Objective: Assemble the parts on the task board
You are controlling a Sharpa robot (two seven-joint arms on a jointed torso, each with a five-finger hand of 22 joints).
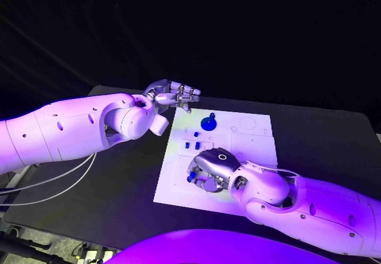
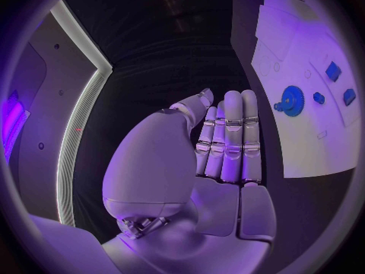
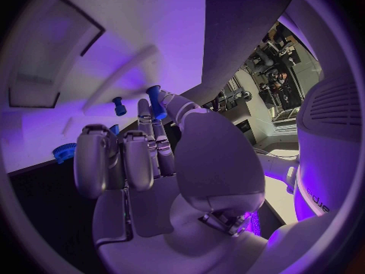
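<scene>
Both hands differ: left hand (image 1: 170, 93) raised flat, right hand (image 1: 210, 168) pinching part (image 3: 156, 101).

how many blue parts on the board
5: a gear near the board's far edge, a small peg beside it, two blocks mid-board, one part at the right hand's fingers; more may hide beneath.

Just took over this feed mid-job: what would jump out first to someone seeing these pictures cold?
The white board in the middle of the black table, with a blue gear near its far end. The right robot hand is down on the board's near part, beside small blue parts; whether it grips one is unclear. The left robot hand hovers off the board's far left corner, holding nothing.
</scene>
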